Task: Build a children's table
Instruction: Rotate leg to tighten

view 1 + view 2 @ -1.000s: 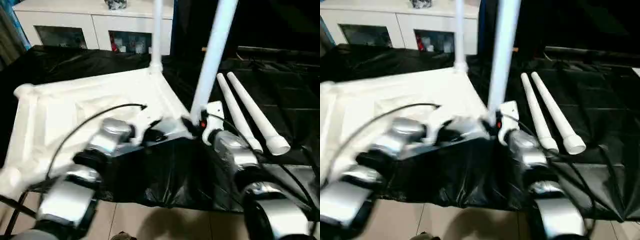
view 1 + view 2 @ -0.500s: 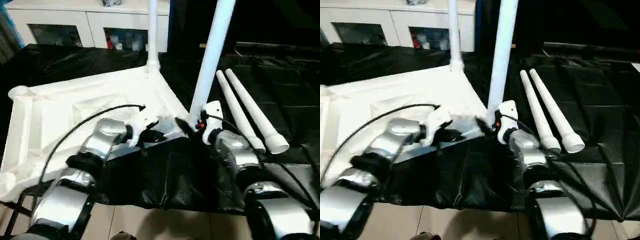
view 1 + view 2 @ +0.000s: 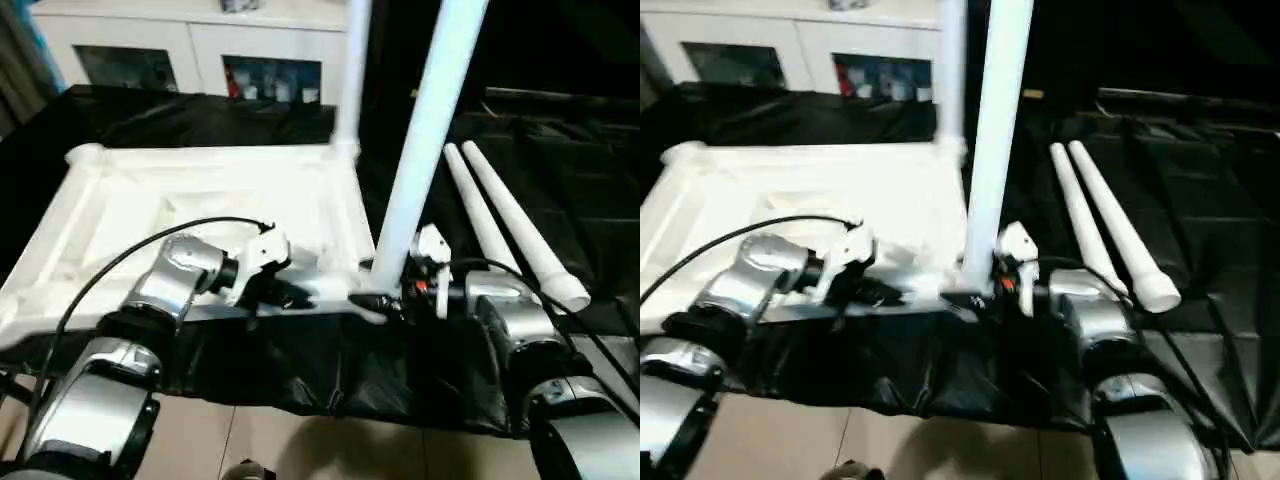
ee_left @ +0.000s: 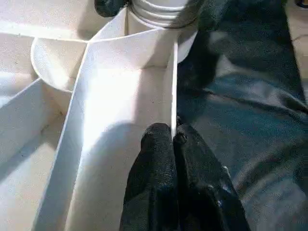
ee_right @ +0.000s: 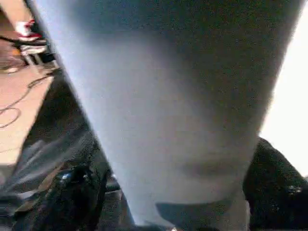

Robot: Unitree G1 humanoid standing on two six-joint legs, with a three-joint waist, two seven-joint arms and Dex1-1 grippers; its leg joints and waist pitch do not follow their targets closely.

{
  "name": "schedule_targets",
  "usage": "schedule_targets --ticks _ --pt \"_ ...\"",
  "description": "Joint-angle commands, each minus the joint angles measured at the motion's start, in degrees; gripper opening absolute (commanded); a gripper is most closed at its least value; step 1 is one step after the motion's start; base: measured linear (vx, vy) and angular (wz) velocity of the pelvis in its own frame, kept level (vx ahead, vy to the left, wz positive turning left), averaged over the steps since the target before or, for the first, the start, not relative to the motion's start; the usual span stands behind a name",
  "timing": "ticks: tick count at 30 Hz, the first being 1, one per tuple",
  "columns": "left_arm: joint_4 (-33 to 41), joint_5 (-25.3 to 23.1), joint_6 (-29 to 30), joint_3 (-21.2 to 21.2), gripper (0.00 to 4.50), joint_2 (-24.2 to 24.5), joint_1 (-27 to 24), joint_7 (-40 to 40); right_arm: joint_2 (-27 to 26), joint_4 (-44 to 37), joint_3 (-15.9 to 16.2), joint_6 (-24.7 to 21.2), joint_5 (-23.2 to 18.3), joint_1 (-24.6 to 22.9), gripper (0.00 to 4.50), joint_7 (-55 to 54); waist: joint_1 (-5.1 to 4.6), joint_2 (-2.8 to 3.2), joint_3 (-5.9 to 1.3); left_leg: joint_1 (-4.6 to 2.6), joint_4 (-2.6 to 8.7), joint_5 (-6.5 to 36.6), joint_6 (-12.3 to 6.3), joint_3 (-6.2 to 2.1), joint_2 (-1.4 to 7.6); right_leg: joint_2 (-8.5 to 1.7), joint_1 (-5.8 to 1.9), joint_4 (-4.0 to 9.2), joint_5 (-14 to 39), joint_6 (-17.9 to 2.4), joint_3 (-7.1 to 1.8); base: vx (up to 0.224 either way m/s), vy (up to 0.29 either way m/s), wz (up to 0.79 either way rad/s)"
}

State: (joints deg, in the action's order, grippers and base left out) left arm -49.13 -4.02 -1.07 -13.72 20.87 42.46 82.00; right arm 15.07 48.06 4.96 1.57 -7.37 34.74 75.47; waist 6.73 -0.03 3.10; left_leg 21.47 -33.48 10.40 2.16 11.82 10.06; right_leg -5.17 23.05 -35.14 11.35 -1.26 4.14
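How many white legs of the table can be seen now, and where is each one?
4. One far leg stands in the tabletop's far corner socket. One near leg stands at the near corner, between the right gripper's fingers. Two loose legs lie side by side on the black cover.

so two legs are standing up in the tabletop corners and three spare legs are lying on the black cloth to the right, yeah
Not quite: only two spare legs lie on the black cloth, side by side, as the left eye view shows. The rest holds: one upright leg at the near corner and another at the far corner of the tabletop.
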Motion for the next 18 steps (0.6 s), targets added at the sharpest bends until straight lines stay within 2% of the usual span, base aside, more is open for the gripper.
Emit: schedule_targets --ticks 1,5,8,10,12,13,14,15,16,18 --pt "1.67 1.08 -0.17 -1.81 0.0 -2.27 0.07 0.23 -2.07 -2.56 4.52 -1.26 0.05 -0.53 3.25 4.29 0.18 -0.07 -3.76 -1.1 3.79 10.15 -4.6 -1.65 4.16 -4.68 -2.82 3.58 5.53 -16.07 -2.91 0.0 0.0 0.0" --pt "1.4 0.76 -0.19 -2.18 0.0 -1.68 -0.03 1.07 -2.12 -4.39 5.56 -2.41 0.17 -1.68 2.93 5.67 0.26 -0.05 -3.73 -1.14 3.87 10.53 -4.11 -1.7 4.15 -4.68 -2.76 3.65 6.07 -16.04 -2.87 0.0 0.0 0.0" --pt "0.12 0.06 -0.48 -1.43 0.0 -2.13 0.51 -2.14 -3.62 -3.02 3.82 -1.26 0.7 -1.67 2.73 0.79 0.38 -0.15 -3.66 -1.11 3.95 11.11 -3.2 -1.72 4.17 -4.84 -2.74 3.8 7.88 -15.52 -2.94 0.0 0.0 0.0" --pt "-0.93 -0.67 -0.05 -0.7 0.0 -2.83 1.17 -5.9 -4.76 -1.99 2.0 -1.44 0.52 -1.39 2.68 -4.31 0.22 -0.24 -3.4 -1.2 4.22 12.78 -2.1 -1.83 4.08 -4.81 -2.62 4.17 11.63 -14.58 -2.96 0.0 0.0 0.0" --pt "-0.99 -0.72 -0.02 -0.65 0.0 -2.88 1.21 -6.14 -4.83 -1.93 1.89 -1.46 0.5 -1.37 2.65 -4.63 0.13 -0.19 -3.33 -1.29 4.31 13.61 -1.57 -1.86 4.14 -4.93 -2.57 4.36 13.5 -14.07 -3.06 0.0 0.0 0.0" --pt "-1.69 -1.24 0.61 -0.29 0.0 -3.32 1.72 -8.62 -5.51 -0.48 0.82 -0.98 1.39 -0.76 2.65 -10.16 0.03 -0.26 -3.38 -1.34 4.38 13.64 -1.16 -1.92 4.19 -4.91 -2.55 4.43 14.33 -13.47 -3.11 0.0 0.0 0.0" --pt "-1.69 -1.24 0.61 -0.29 0.0 -3.32 1.72 -8.62 -5.51 -0.48 0.82 -0.98 1.39 -0.76 2.65 -10.16 -0.15 -0.22 -3.28 -1.37 4.43 14.19 -0.83 -1.92 4.08 -4.88 -2.42 4.53 15.0 -13.37 -3.15 0.0 0.0 0.0" --pt "-2.7 -1.39 2.01 0.73 0.0 -4.69 2.71 -13.45 -6.75 1.92 -1.39 -0.66 1.97 0.36 2.64 -19.43 -0.16 -0.25 -3.34 -1.41 4.49 14.11 -0.49 -2.0 4.12 -4.95 -2.46 4.49 15.23 -13.21 -3.16 0.0 0.0 0.0" --pt "-2.7 -1.39 2.01 0.73 0.0 -4.69 2.71 -13.45 -6.75 1.92 -1.39 -0.66 1.97 0.36 2.64 -19.43 -0.37 -0.19 -3.25 -1.66 4.6 14.97 0.26 -2.12 4.05 -5.01 -2.22 4.69 16.47 -13.05 -3.2 0.0 0.0 0.0" --pt "-3.73 -1.6 4.46 2.31 0.0 -7.82 4.27 -22.25 -9.22 6.52 -5.77 0.64 2.09 2.51 2.63 -36.86 -0.65 0.01 -3.29 -1.77 4.62 15.67 1.05 -2.19 3.9 -5.09 -2.1 4.92 17.7 -12.68 -3.26 0.0 0.0 0.0"
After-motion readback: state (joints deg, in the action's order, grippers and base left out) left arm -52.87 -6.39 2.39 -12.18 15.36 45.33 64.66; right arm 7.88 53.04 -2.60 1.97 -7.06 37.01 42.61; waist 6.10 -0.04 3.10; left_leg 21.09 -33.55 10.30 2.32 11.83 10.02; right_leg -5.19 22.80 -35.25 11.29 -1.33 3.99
